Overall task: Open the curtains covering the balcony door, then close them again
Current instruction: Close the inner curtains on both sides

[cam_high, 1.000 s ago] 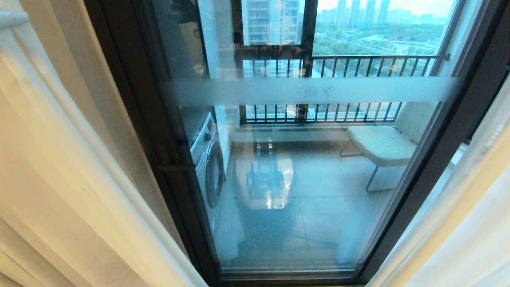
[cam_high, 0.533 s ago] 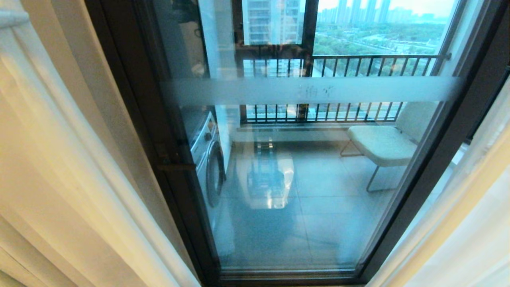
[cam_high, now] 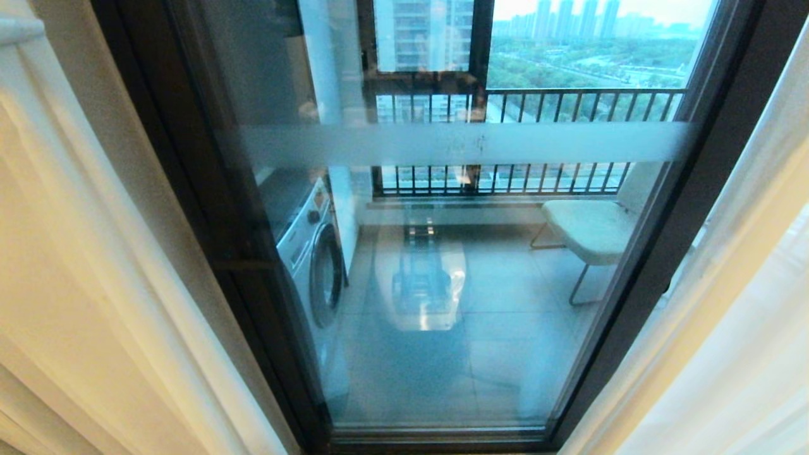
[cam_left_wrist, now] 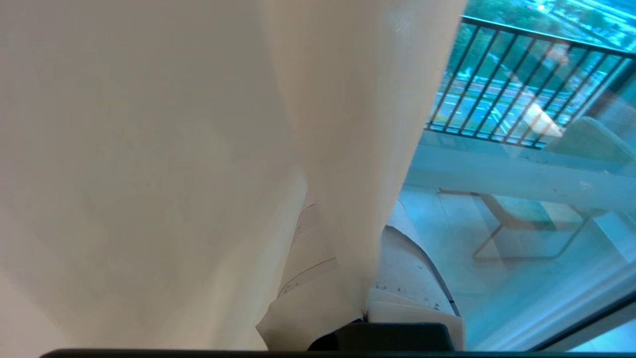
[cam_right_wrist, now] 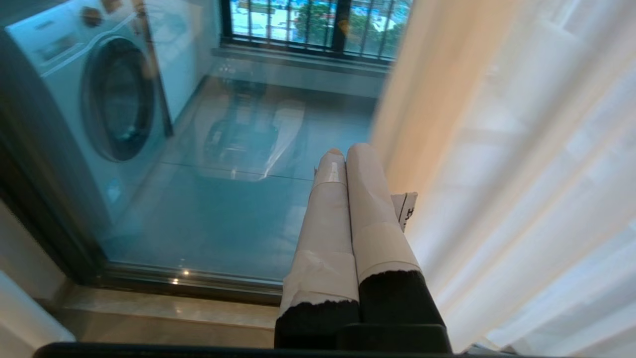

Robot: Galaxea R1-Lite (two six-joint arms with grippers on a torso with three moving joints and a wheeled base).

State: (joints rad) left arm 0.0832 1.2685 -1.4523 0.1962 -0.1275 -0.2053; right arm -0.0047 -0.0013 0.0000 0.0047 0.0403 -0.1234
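Head view down at balcony door (cam_high: 442,284), both wrist views close against curtains (cam_left_wrist: 149,149), sharing balcony floor (cam_right_wrist: 223,209)

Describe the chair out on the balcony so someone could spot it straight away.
Look through the glass balcony door between the parted curtains. On the tiled floor at the right, below the black railing, stands the chair: pale cushioned seat on thin metal legs, unlike the boxy washing machine opposite.

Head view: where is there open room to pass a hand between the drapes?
Open: the middle gap in front of the balcony door, bordered by the left curtain and the right curtain. Crowded: both sides; cloth wraps the left hand, and the right hand sits beside the right drape.
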